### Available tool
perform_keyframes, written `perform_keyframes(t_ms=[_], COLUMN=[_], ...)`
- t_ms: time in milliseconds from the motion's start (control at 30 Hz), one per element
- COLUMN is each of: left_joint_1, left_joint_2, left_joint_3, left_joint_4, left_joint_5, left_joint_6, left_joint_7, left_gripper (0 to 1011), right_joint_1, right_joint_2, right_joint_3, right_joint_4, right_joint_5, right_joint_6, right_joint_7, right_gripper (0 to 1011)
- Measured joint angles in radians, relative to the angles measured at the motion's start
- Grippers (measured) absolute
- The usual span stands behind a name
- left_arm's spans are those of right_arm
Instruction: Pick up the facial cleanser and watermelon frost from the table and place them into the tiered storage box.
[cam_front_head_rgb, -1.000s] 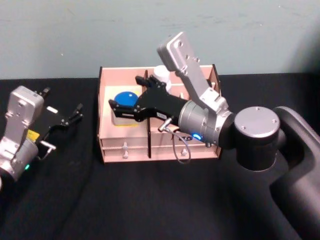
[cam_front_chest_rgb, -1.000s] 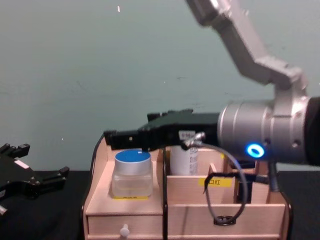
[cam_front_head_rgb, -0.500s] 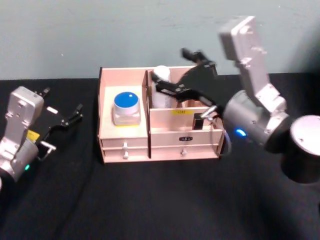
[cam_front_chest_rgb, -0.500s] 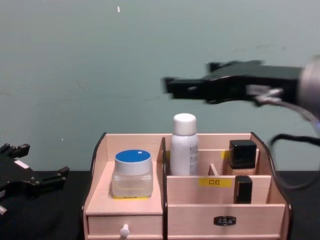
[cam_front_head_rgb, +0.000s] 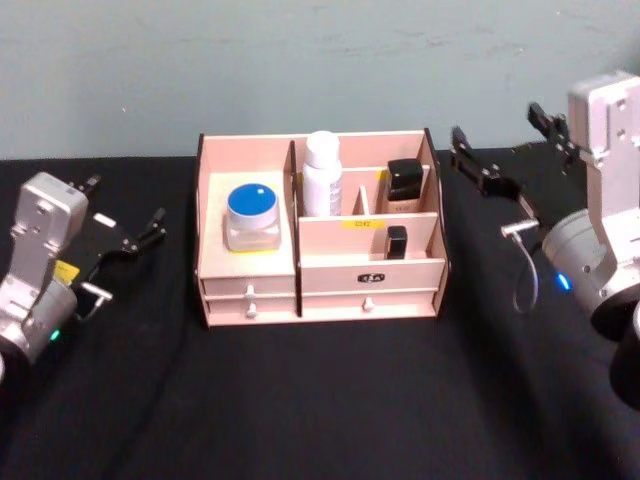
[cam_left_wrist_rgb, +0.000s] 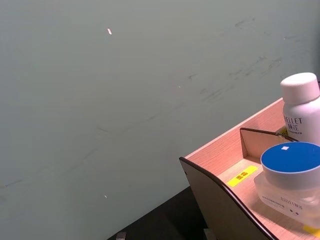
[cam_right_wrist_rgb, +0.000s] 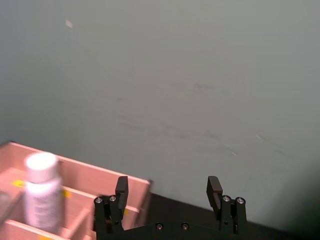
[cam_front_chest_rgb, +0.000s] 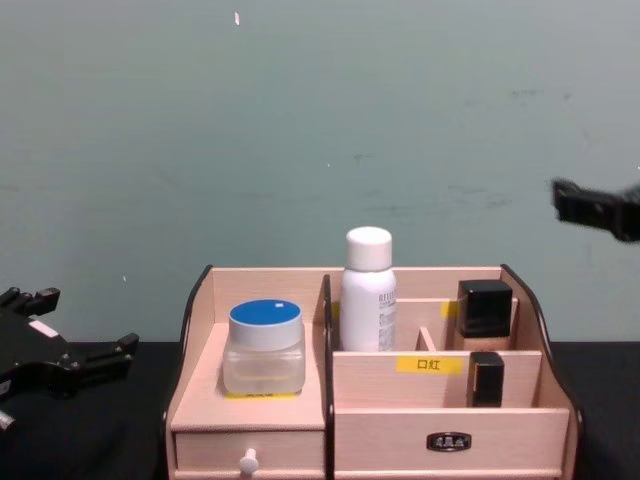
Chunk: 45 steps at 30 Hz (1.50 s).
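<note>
The tiered storage box (cam_front_head_rgb: 320, 298) stands mid-table. A clear jar with a blue lid (cam_front_head_rgb: 251, 215) sits in its left compartment, and a white bottle (cam_front_head_rgb: 322, 175) stands upright in the back middle compartment. I cannot tell which is the facial cleanser and which the watermelon frost. My right gripper (cam_front_head_rgb: 497, 122) hangs open and empty, right of the box and clear of it. It also shows in the right wrist view (cam_right_wrist_rgb: 168, 186), with the bottle (cam_right_wrist_rgb: 42, 195) beyond. My left gripper (cam_front_head_rgb: 125, 205) rests open left of the box. The chest view shows the jar (cam_front_chest_rgb: 264, 345) and the bottle (cam_front_chest_rgb: 368, 290).
Two black cosmetic items (cam_front_head_rgb: 404, 180) (cam_front_head_rgb: 396, 241) stand in the box's right compartments. White-knobbed drawers (cam_front_chest_rgb: 247, 461) run along its front. The black table (cam_front_head_rgb: 320, 400) stretches before the box. A grey-green wall (cam_front_chest_rgb: 320, 120) rises close behind.
My right gripper has withdrawn from over the jar, rising and swinging right until it is clear of the box. The jar stays in the left compartment. The left arm has not moved.
</note>
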Motion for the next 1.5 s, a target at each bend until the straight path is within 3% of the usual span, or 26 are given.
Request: perform_keyframes(t_ms=[167,533,1500], left_joint_1=[0.0,0.0,0.0], left_joint_2=[0.0,0.0,0.0], left_joint_3=[0.0,0.0,0.0], left_joint_4=[0.0,0.0,0.0], left_joint_5=[0.0,0.0,0.0], left_joint_6=[0.0,0.0,0.0], left_joint_7=[0.0,0.0,0.0], left_gripper=[1001,1001,1001], right_joint_1=[-0.014,-0.004,-0.006], right_joint_2=[-0.025,-0.052,-0.048], right_joint_3=[0.016,0.027,0.024], right_joint_4=[0.046,0.136,0.127], right_joint_5=[-0.037,-0.054,-0.055], right_joint_6=[-0.012,-0.007,-0.007], right_joint_7=[-0.041,-0.014,-0.019], right_gripper=[1000,1000,1000])
